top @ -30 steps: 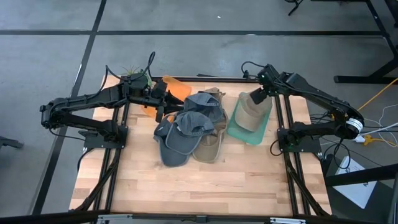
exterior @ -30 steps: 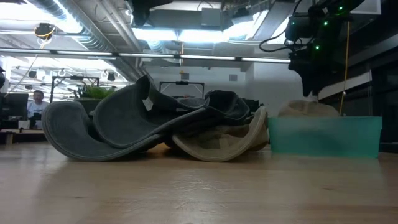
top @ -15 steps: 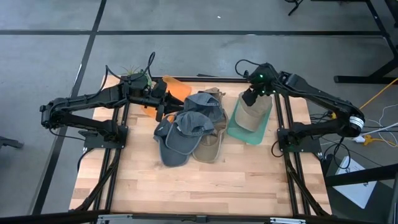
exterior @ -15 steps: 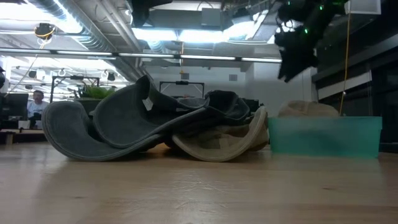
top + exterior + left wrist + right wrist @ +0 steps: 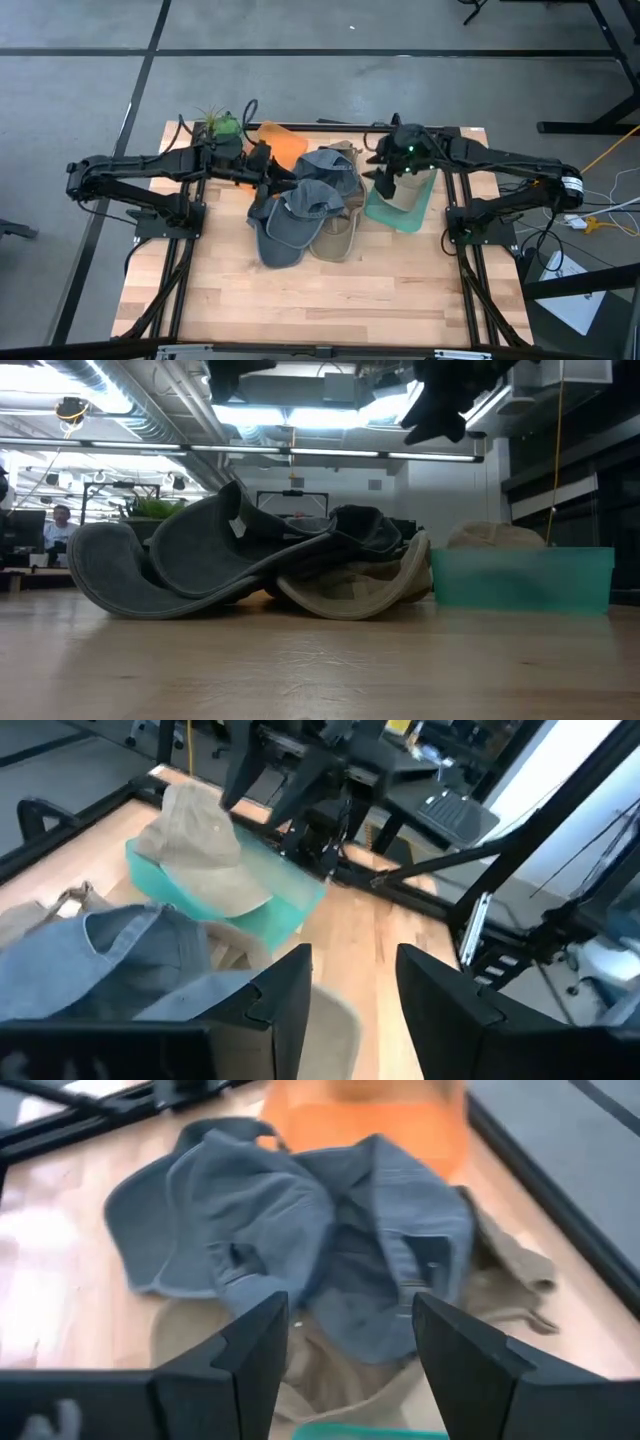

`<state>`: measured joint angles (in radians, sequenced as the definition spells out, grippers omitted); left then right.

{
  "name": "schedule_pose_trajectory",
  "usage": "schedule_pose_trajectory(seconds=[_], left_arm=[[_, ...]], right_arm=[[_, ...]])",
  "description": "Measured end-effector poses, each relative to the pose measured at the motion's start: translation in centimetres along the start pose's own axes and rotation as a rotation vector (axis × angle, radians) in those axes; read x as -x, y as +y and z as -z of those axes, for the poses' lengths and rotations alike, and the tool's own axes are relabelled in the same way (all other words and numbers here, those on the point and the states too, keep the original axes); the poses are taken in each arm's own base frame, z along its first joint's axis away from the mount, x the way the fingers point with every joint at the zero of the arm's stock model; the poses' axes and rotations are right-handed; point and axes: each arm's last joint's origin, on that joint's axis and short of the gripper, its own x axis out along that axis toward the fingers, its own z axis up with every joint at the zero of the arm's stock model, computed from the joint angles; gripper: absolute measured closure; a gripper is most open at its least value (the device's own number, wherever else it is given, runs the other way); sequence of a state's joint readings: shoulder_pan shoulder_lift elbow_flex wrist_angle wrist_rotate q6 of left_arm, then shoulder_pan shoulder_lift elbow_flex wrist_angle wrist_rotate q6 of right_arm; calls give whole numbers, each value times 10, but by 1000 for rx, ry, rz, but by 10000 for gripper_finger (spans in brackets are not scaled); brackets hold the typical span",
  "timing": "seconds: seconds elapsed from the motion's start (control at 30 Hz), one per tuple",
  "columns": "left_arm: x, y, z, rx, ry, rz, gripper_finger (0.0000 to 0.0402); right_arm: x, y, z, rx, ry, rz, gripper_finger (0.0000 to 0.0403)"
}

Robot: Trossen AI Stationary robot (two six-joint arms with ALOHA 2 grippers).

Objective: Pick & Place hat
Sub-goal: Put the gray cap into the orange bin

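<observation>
A heap of caps lies mid-table: a grey cap (image 5: 285,225) in front, brim down on the wood, a second grey cap (image 5: 325,170) behind it, a tan cap (image 5: 338,235) under them and an orange bin (image 5: 285,140) at the far side. A teal bin (image 5: 405,217) to the right holds another tan hat (image 5: 400,192). My right gripper (image 5: 378,172) hangs open in the air between bin and heap, high in the low view (image 5: 440,410), looking down on the grey caps (image 5: 300,1230). My left gripper (image 5: 270,178) is open at the heap's left edge, its fingers (image 5: 285,995) apart.
A small green plant (image 5: 218,125) stands at the far left corner. Black frame rails run along both sides of the table. Bare wood (image 5: 320,300) stretches from the heap to the near edge. A person (image 5: 62,520) sits far off in the room.
My right gripper has risen from just above the tan hat in the bin and swung toward the table's left, ending over the gap beside the heap; the tan hat stays in the bin. My left gripper has crept a little toward the heap.
</observation>
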<state>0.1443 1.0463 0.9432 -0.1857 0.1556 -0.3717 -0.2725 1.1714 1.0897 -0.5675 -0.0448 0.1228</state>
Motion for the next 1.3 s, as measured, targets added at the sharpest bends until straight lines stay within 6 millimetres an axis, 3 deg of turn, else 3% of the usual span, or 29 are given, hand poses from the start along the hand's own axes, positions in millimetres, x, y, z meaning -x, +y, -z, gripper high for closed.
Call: schedule_pose_trajectory(seconds=[0.47,0.8,0.97,1.3], left_arm=[[-38,-13,57,14,259,-37,258],[-63,-19,82,68,373,-49,258],[-67,-20,86,66,389,-52,258],[-66,-18,83,53,342,-114,258]], right_arm=[[-53,36,18,164,172,-62,190],[-82,17,24,213,221,276,190],[-98,8,27,137,249,225,190],[-124,5,30,87,220,303,202]])
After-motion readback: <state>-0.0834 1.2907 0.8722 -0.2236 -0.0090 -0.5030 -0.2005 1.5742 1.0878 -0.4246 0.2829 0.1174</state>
